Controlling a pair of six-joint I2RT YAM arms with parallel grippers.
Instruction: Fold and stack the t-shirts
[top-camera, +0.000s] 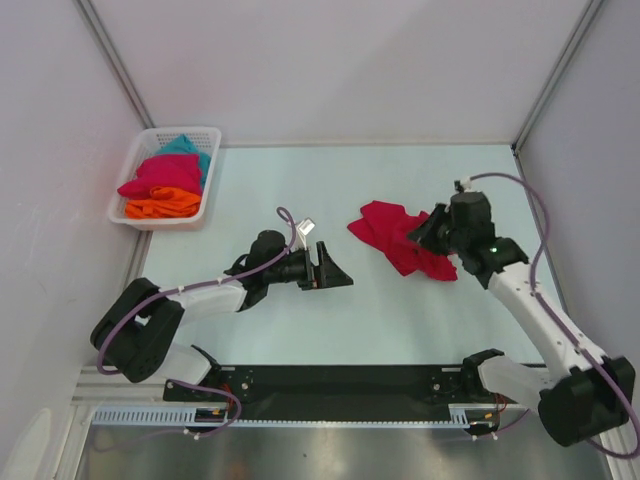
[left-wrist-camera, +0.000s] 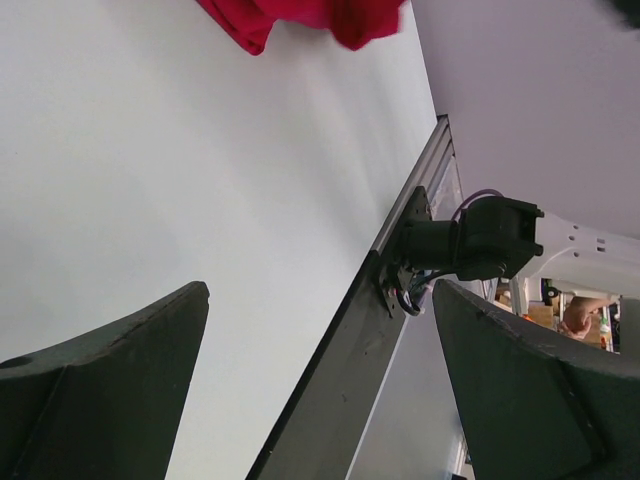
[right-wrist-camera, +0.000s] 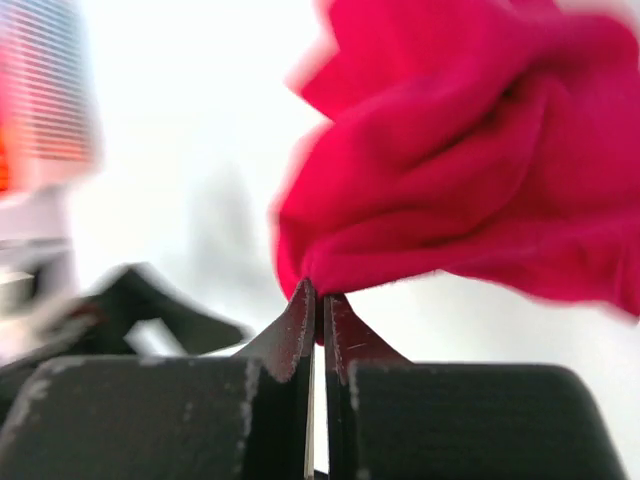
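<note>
A crumpled crimson t-shirt (top-camera: 392, 237) lies on the table right of centre, and shows as a bunched fold (right-wrist-camera: 450, 200) in the right wrist view. My right gripper (top-camera: 428, 232) is shut on an edge of this cloth, its fingertips (right-wrist-camera: 300, 310) pinching the fabric. My left gripper (top-camera: 335, 270) lies low over the bare table at centre, open, with nothing between its fingers (left-wrist-camera: 120, 370). The crimson t-shirt's corner (left-wrist-camera: 300, 20) shows at the top of the left wrist view. Crimson-pink (top-camera: 160, 175), orange (top-camera: 160, 207) and teal (top-camera: 190, 150) t-shirts sit in the basket.
A white mesh basket (top-camera: 215, 135) stands at the table's back left corner. Walls close in the table on the left, back and right. A black rail (top-camera: 340, 385) with the arm bases runs along the near edge.
</note>
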